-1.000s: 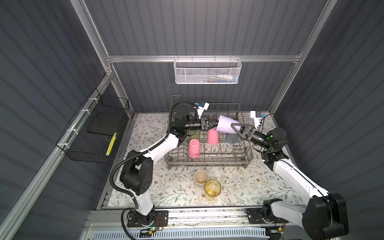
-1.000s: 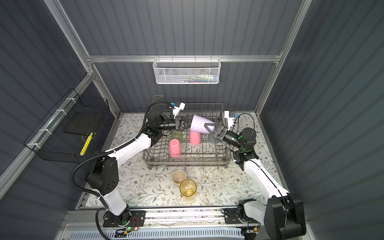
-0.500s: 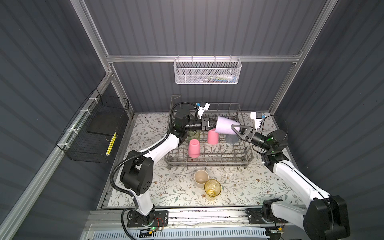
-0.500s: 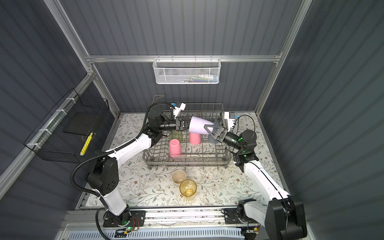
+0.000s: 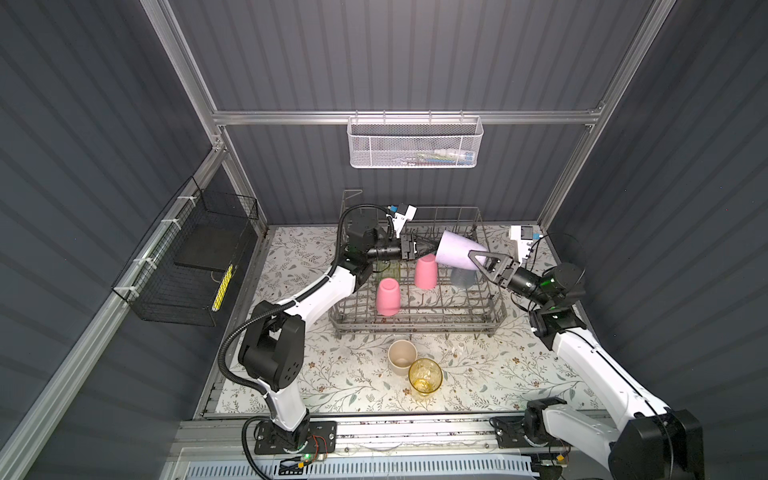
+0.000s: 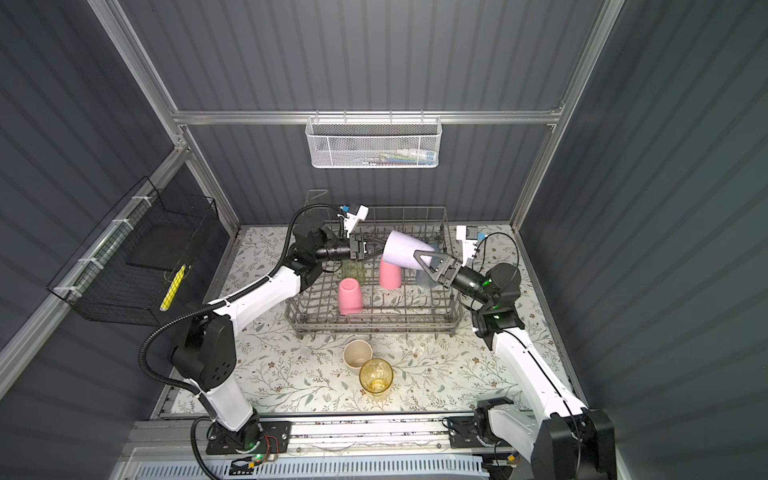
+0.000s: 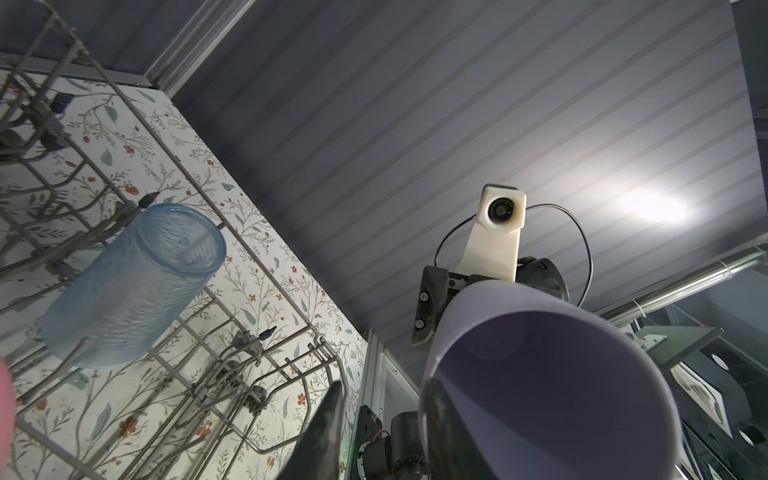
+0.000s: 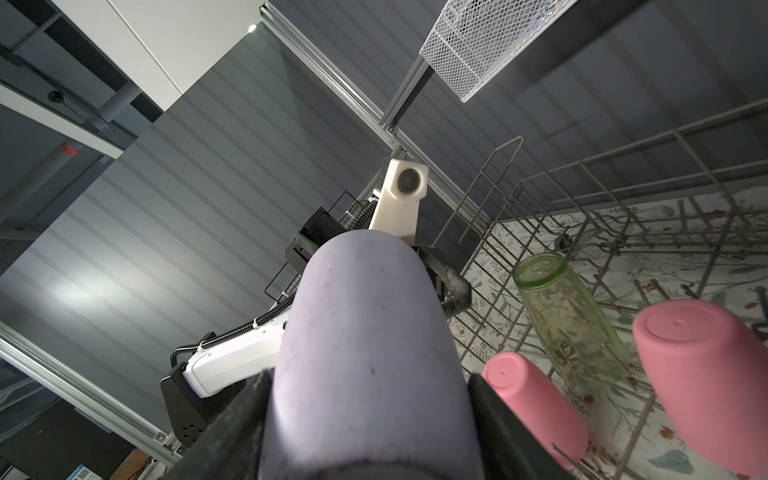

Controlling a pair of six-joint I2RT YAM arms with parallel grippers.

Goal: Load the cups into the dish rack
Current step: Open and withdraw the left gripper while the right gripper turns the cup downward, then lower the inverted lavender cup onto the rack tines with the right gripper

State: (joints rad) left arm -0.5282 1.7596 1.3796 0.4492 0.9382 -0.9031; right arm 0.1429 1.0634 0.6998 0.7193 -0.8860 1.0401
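Since a second ago the left gripper [image 5: 428,248] has let go of the rim of the opaque lilac handleless cup [image 5: 457,254], one finger still inside the mouth. The right gripper [image 5: 478,261] clamps its body above the grey wire dish rack [image 5: 415,322]. The cup's long axis lies near level, mouth toward the left arm, which should back straight out.

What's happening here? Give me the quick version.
The right hand grips the lilac cup by its body, sideways above the rack. The left hand sits at the cup's rim with its fingers apart, not pinching. Two pink cups, a green cup and a blue cup sit upside down in the rack. The beige cup and amber cup stand on the table in front.
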